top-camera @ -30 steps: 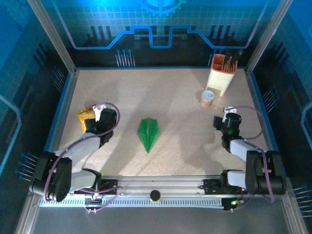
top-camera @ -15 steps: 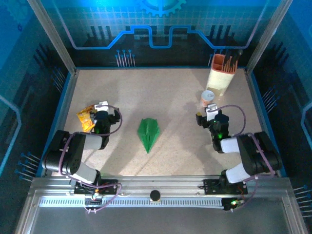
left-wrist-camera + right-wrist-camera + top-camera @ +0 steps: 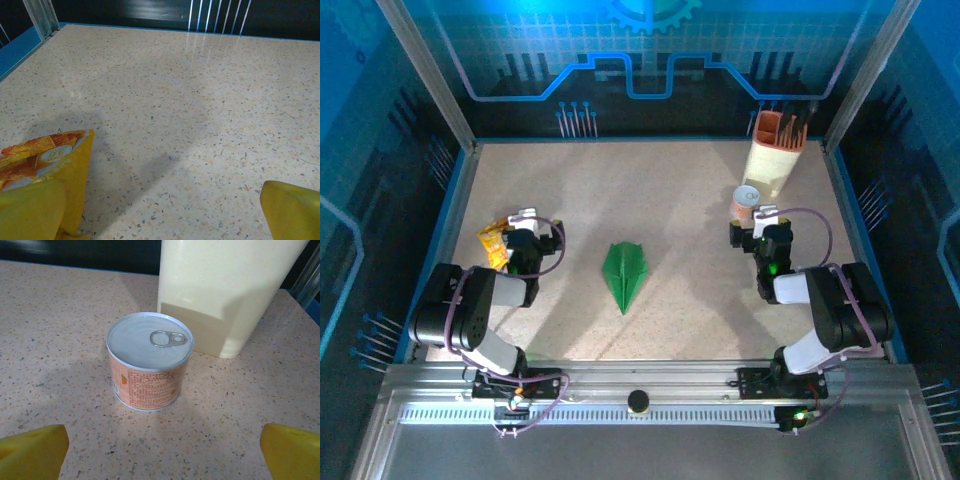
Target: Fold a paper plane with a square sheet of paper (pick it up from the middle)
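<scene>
The square sheet of paper lies folded as a slim bright-green dart, the paper plane (image 3: 624,275), flat on the table's middle with its tip toward the near edge. My left gripper (image 3: 523,226) is open to its left, well apart from it; in the left wrist view its gripper (image 3: 165,220) holds nothing between the yellow fingertips (image 3: 292,210). My right gripper (image 3: 758,220) is open to the plane's right, also apart from it. In the right wrist view the gripper (image 3: 162,460) is empty, with only bare table between the fingertips (image 3: 32,452).
A crinkled yellow-orange snack packet (image 3: 495,241) (image 3: 45,155) lies right beside the left gripper. An orange tin can (image 3: 746,200) (image 3: 149,362) stands just beyond the right gripper, with a cream container (image 3: 776,158) (image 3: 225,290) behind it. Blue rails edge the table.
Both grippers have moved slightly forward, away from their bases. The right gripper swung left toward the can and opened wider. The green plane has not moved.
</scene>
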### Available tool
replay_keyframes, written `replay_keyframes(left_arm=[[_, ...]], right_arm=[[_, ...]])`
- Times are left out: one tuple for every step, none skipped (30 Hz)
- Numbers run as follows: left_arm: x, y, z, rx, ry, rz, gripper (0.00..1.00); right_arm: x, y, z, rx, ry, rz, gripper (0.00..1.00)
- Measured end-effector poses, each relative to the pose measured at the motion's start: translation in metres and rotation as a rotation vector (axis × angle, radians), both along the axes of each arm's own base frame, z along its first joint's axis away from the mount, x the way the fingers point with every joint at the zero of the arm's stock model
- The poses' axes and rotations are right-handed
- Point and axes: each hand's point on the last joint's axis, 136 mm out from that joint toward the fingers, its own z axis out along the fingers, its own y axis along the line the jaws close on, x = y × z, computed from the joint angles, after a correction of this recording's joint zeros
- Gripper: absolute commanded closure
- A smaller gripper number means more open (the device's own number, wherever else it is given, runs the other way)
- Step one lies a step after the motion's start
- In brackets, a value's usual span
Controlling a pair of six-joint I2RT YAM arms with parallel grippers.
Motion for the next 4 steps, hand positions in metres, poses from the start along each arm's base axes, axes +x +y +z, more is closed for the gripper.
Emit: replay_keyframes(left_arm=[[-0.0001,-0.0001,-0.0002,0.000,0.001,0.000,0.00],[-0.0001,-0.0001,-0.0002,0.000,0.001,0.000,0.00],[0.0000,-0.0001,-0.0001,0.000,0.000,0.000,0.00],[0.0000,-0.0001,-0.0001,0.000,0.000,0.000,0.00]], right_arm=[[0.0000,0.0002,0.0000,0.000,0.000,0.000,0.01],[0.0000,0.0002,0.0000,0.000,0.000,0.000,0.01],[0.0000,-0.0002,0.0000,-0.001,0.000,-0.002,0.01],[0.0000,-0.0003,0.0000,-0.001,0.000,-0.002,0.01]])
